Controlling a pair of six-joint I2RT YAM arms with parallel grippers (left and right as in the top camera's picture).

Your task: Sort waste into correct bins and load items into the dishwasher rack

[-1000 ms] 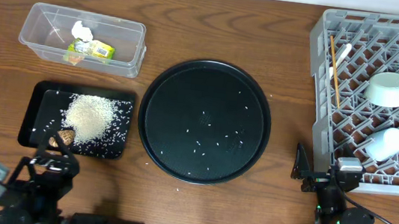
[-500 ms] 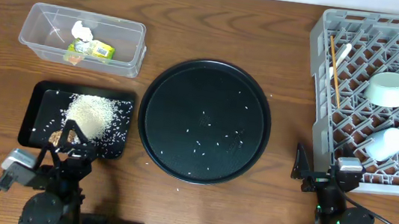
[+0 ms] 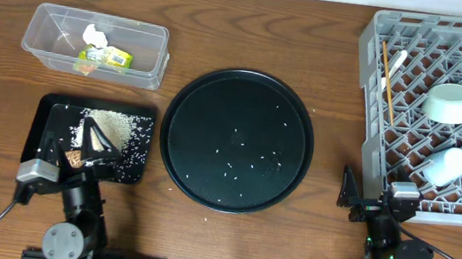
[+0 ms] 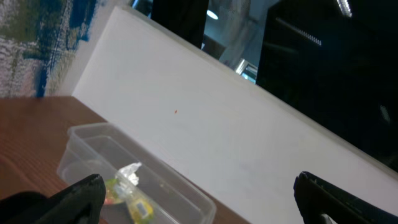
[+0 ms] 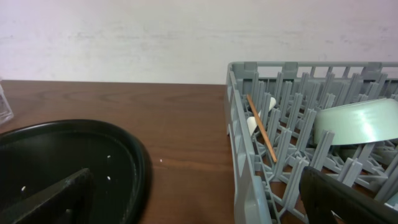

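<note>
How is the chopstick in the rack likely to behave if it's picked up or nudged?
The chopstick looks thin and straight, so it is probably stiff and very light. It lies slanted across the pegs of the rack, so a nudge would likely roll it or drop it between them. Its narrow shaft offers little to pinch, so it may slip or pivot in a grip.

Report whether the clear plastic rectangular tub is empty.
Not empty: the clear plastic rectangular tub holds a crumpled white tissue and a yellow-green wrapper.
</note>
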